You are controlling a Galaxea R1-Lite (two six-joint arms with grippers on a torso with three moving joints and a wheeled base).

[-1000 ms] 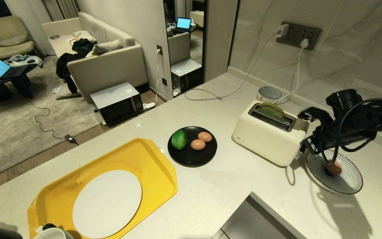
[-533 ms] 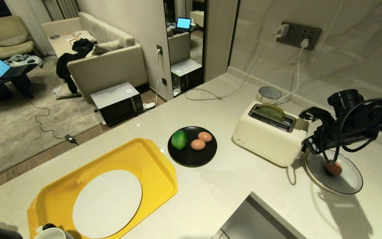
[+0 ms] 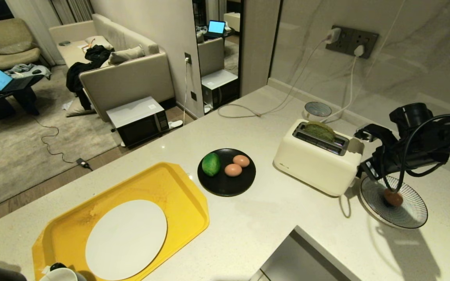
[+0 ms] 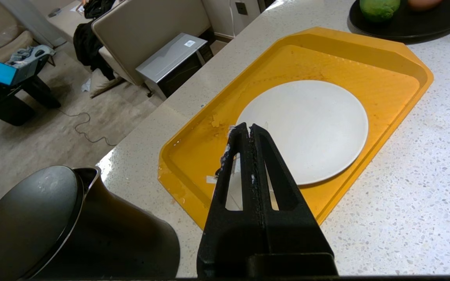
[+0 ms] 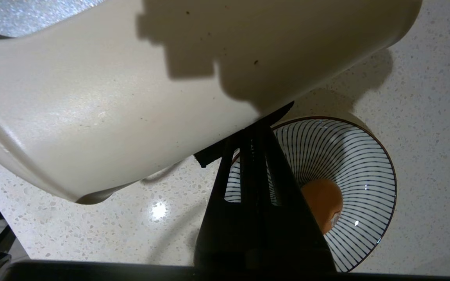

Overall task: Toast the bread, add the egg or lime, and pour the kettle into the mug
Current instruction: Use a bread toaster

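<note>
1. Matte black kettle sits nearest, at the counter's front edge just beside the yellow tray. The left gripper hangs over the tray's near side, fingers pressed flat together and holding nothing. It looks parked next to the kettle, I'd guess for the pour. The mug only peeks in at the bottom of the head view, touching or nearly touching the tray corner (can't tell which).
2. The white plate lies flat in the tray, probably the landing spot for the toast.
3. Mid-counter, the black plate holds the lime and two eggs, the eggs touching and the lime just apart, with open counter all round.
4. Further back, the bread stands in the toaster slot, its top poking out.
5. The right gripper is squeezed shut, empty, tips against the toaster's end by a dark tab, likely the lever. Tight spot: the striped bowl with a third egg sits right below, so any downward push has little room.
</note>
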